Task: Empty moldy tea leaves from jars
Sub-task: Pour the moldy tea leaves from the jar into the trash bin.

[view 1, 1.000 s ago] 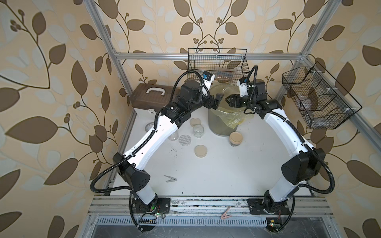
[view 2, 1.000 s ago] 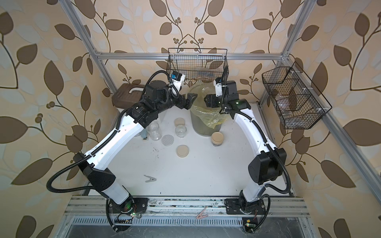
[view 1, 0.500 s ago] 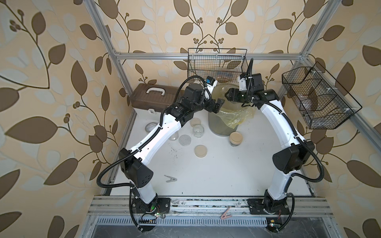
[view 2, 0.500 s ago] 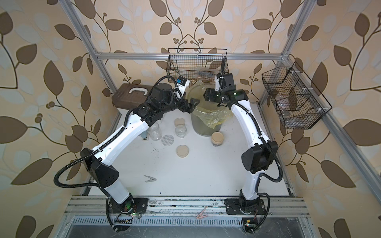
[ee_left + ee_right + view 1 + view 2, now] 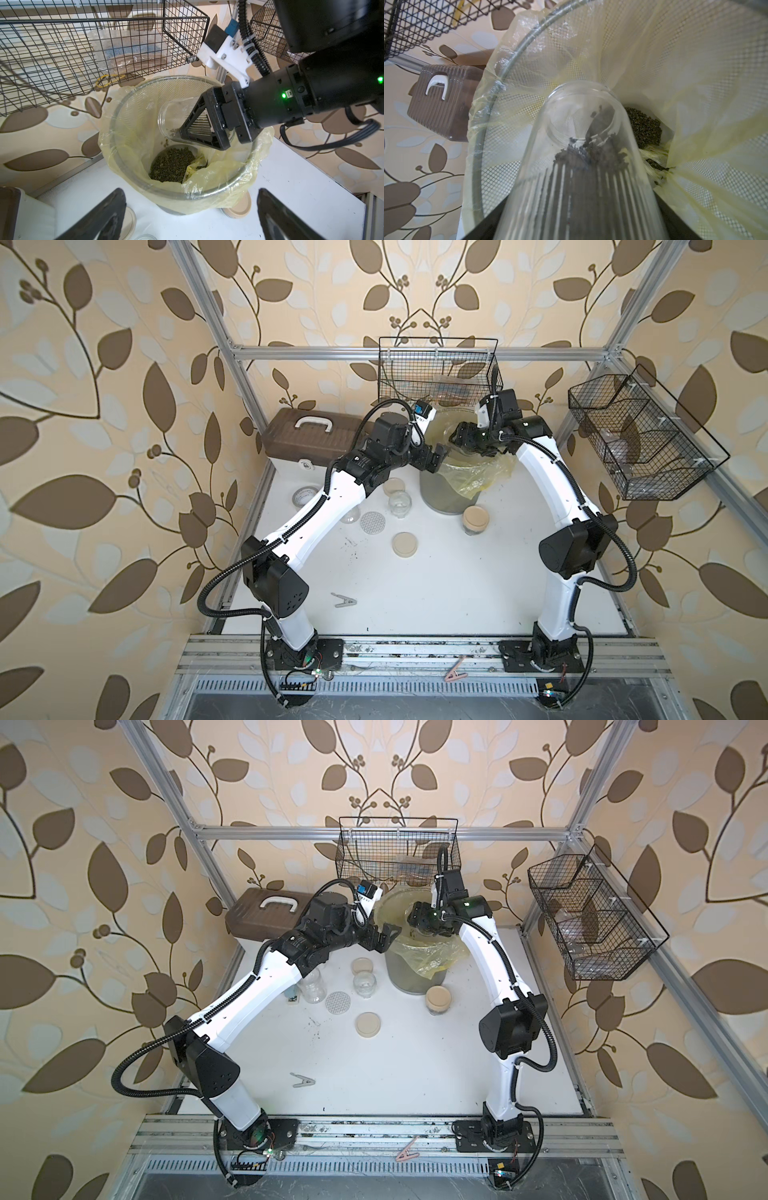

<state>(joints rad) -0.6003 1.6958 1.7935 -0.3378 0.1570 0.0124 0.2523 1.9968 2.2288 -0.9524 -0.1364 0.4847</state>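
The right arm has swung in over the bin (image 5: pixel 113 128). The right gripper (image 5: pixel 464 438), clamped on 1 open jar (image 5: pixel 172 116), tips it mouth-down, so the moldy tea leaves (image 5: pixel 589 153) slide out. The left gripper (image 5: pixel 437 457) waits spread beside the rim. 1 lidded jar (image 5: pixel 475 519) looks unemptied.

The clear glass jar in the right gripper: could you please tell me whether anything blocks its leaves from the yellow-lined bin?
Nothing visible does: the clear glass jar tilts open-mouthed inside the yellow-lined grey mesh bin, above only dark crumbly tea leaves heaped at its bottom.
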